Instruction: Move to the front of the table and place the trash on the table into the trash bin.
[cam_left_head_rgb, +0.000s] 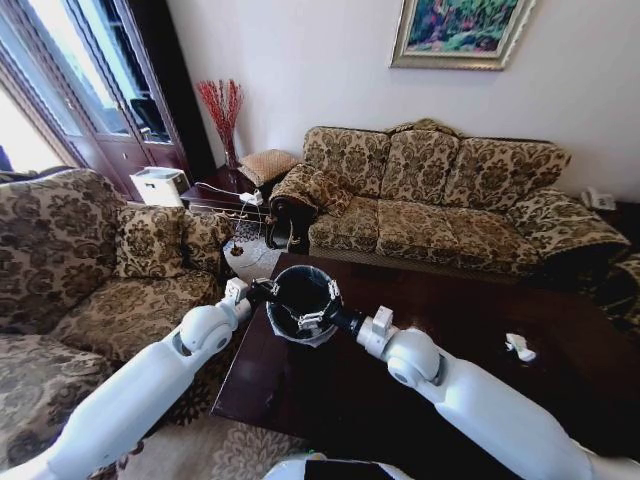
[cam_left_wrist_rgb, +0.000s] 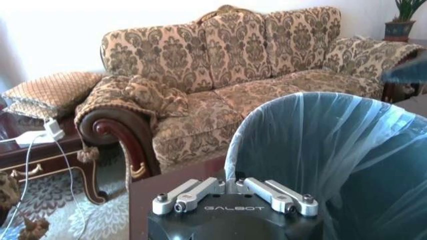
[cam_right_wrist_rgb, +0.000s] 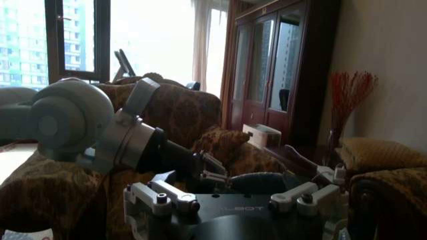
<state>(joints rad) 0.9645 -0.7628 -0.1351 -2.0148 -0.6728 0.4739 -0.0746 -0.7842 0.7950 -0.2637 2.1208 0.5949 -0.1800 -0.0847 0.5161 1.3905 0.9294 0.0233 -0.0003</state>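
Head view: the trash bin (cam_left_head_rgb: 300, 303), grey and lined with a translucent bag, is seen at the near left corner of the dark glossy counter (cam_left_head_rgb: 470, 330). It is flanked by both arms. The left tool (cam_left_head_rgb: 262, 292) is placed at the bin's left rim and the right tool (cam_left_head_rgb: 318, 320) at its near right rim; whether the bin rests on the counter or is lifted clear cannot be told. One white crumpled piece of trash (cam_left_head_rgb: 520, 348) is noted on the counter, well apart from the bin, toward the right side. A patterned sofa (cam_left_head_rgb: 440, 195) is recorded beyond the counter, and an armchair (cam_left_head_rgb: 70, 270) to the left.

Left wrist view: the left tool (cam_left_wrist_rgb: 235, 192) is shown with its linkage drawn in at the bin's translucent liner (cam_left_wrist_rgb: 327, 150), the rim apparently taken between its fingers; the fingertips themselves are hidden by the liner. The sofa (cam_left_wrist_rgb: 220, 80) and a side table (cam_left_wrist_rgb: 40, 155) are seen behind.

Right wrist view: the right tool (cam_right_wrist_rgb: 240, 182) is shown at the bin's rim (cam_right_wrist_rgb: 257, 179), its links spread to either side; the rim is not clamped. The left tool (cam_right_wrist_rgb: 212, 172) is seen farther off, meeting the same rim from the opposite side. A cabinet (cam_right_wrist_rgb: 280, 70) and a vase of red stems (cam_right_wrist_rgb: 347, 95) are listed behind
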